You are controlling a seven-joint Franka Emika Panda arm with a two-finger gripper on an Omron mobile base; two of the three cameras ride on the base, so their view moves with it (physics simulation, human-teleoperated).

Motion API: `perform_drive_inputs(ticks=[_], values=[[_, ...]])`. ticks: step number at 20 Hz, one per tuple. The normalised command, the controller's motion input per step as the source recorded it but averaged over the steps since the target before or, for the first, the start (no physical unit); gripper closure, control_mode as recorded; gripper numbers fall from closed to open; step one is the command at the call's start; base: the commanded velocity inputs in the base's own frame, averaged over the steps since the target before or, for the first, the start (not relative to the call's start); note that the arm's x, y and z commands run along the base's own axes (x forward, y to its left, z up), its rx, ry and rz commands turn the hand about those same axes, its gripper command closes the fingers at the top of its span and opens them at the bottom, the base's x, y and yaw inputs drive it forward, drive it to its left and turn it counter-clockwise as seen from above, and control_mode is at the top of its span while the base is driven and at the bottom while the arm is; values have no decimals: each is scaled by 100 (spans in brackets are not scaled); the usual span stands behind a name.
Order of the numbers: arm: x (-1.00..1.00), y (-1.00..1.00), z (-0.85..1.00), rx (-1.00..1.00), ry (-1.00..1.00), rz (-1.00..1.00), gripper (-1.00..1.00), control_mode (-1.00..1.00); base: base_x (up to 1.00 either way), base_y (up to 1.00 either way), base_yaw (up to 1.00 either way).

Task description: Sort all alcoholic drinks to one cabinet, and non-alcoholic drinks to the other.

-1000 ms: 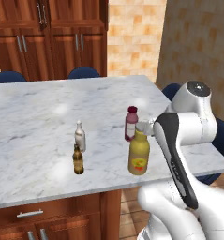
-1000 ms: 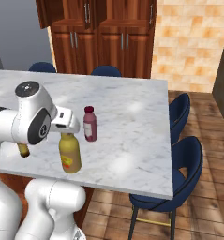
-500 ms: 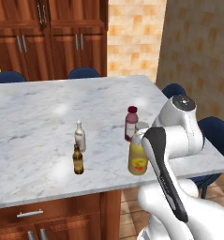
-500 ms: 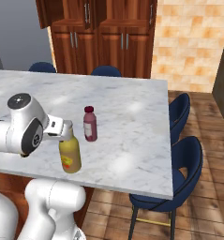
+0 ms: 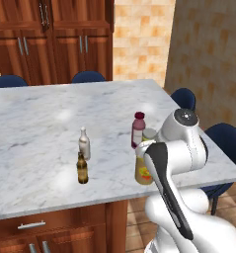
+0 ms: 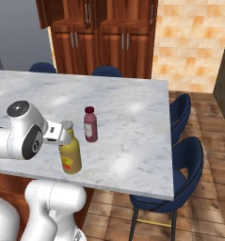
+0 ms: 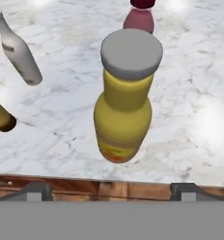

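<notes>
The claw [image 7: 111,190] stands with its two fingers wide apart and holds nothing; it hangs just in front of the mustard-yellow bottle [image 7: 123,101], whose grey cap [image 7: 131,53] sits well beyond the two finger tips in the hand view. This yellow bottle stands upright near the front edge of the marble counter [image 5: 50,118]. Just behind it stands the pinkish bottle [image 6: 90,124] with a dark maroon cap, upright too. Further to the left in the left base view are the two small glass bottles: the whitish bottle [image 5: 84,144] and, near it and closer to the front edge, the amber bottle [image 5: 82,169]. The reddish-brown wooden cabinet [image 5: 55,44] stands behind the counter, with its upper doors open and its lower doors closed.
</notes>
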Motion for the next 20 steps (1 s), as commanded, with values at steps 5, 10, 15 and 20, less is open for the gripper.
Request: perform_drive_inputs(ticks=[5, 10, 15, 20], values=[[26, 0, 0, 0, 0, -5, -100, -100, 0, 0, 0], [27, 0, 0, 0, 0, 0, -100, -100, 0, 0, 0], [29, -2, 0, 0, 0, 0, -100, -100, 0, 0, 0], [29, 0, 0, 0, 0, 0, -100, -100, 0, 0, 0]])
